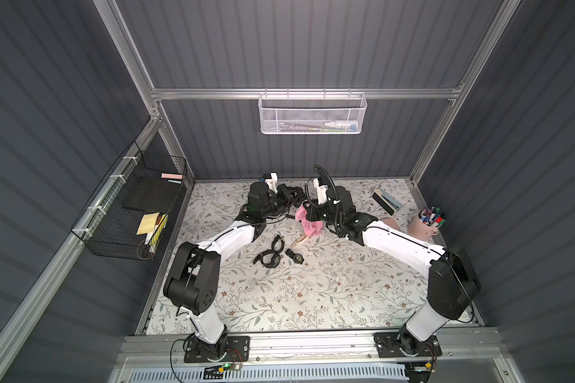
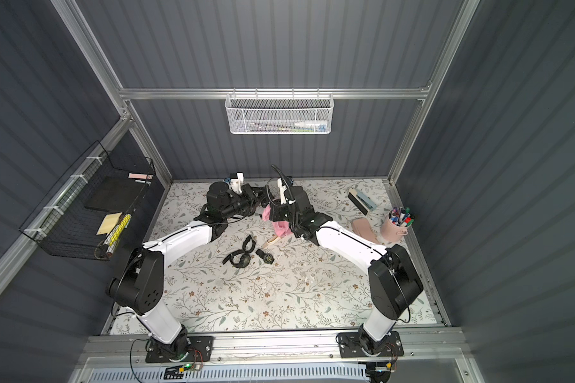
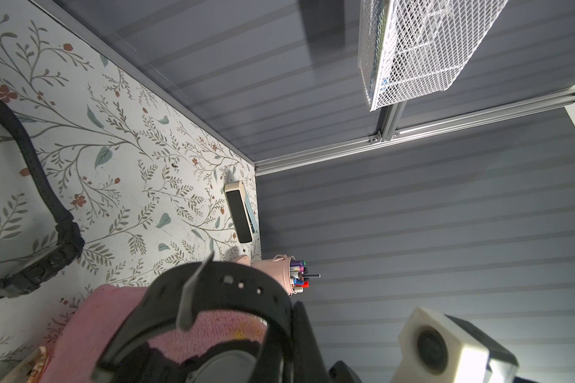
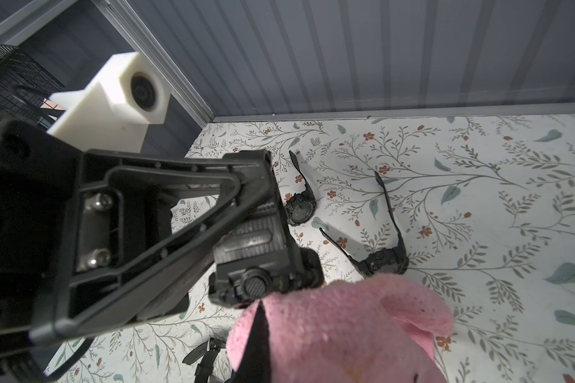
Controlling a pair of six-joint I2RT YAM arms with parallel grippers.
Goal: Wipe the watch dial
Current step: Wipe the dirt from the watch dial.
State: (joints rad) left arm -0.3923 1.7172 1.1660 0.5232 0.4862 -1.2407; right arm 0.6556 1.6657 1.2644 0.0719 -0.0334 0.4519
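Pink cloth (image 4: pixel 346 331), soft, clamped in our right gripper (image 1: pixel 309 214), touching black wristwatch (image 4: pixel 266 282) raised above the desk's (image 1: pixel 312 298) far edge. Left gripper (image 1: pixel 294 196) pinches its strap. We judge it light, case rigid, strap floppy, glass scratchable: grip strap.

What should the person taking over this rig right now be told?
Left pincer: shut on a black watch, held up off the table near the back.
Right pincer: shut on the pink cloth, which sits against that watch.
Other watches lie on the floral table, with neither arm touching them.
Done: watch and cloth are picked up and brought together.
Left: the wiping itself. The dial is hidden behind the cloth, so how clean it is cannot be judged. After that, set both down.
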